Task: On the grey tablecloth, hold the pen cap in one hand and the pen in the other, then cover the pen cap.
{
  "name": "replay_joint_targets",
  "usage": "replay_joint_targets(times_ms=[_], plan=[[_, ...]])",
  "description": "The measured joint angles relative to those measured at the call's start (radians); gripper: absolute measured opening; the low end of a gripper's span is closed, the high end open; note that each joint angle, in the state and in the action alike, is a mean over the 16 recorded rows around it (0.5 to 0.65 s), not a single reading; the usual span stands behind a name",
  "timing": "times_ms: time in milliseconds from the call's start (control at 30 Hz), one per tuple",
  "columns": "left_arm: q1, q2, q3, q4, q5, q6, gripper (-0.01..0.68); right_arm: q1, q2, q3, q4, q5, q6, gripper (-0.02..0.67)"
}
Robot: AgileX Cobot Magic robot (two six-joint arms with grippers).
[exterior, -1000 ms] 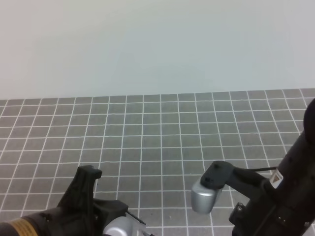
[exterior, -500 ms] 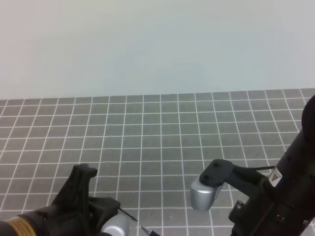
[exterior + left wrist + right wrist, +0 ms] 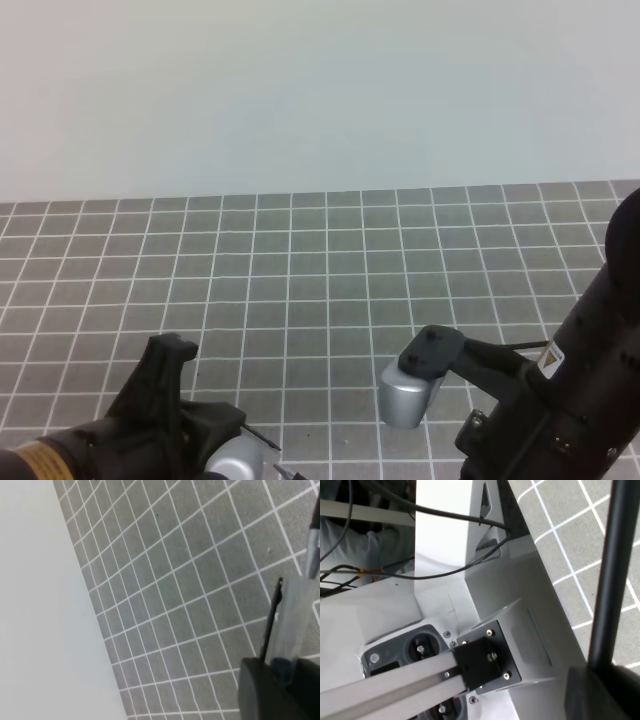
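The grey tablecloth (image 3: pixel 330 270) with its white grid covers the table. In the exterior view the pen cap's thin black clip (image 3: pixel 263 438) sticks out beside my left arm (image 3: pixel 160 400) at the bottom edge. The left wrist view shows this clip on the translucent pen (image 3: pixel 272 615) cap, with my left gripper (image 3: pixel 302 577) shut on it above the cloth. My right gripper's fingers sit below the frame in the exterior view. In the right wrist view a black rod-like shape (image 3: pixel 615 570) runs up from the gripper body. The pen cap is in my left gripper.
My right arm (image 3: pixel 560 400) and its silver wrist camera (image 3: pixel 405 395) fill the lower right. The right wrist view looks back at the white robot base (image 3: pixel 470 545), an aluminium bar (image 3: pixel 410 680) and cables (image 3: pixel 395 575). A pale wall (image 3: pixel 320 90) stands behind the cloth.
My left arm has shifted slightly left and the pen cap with it. My right arm's wrist has crept a little left and down.
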Motion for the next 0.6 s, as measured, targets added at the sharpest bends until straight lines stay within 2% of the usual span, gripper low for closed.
replay_joint_targets(times_ms=[600], plan=[[0.0, 0.0, 0.0, -0.015, 0.007, 0.011, 0.07, 0.0, 0.049, -0.002, 0.007, 0.0, -0.01, 0.064]])
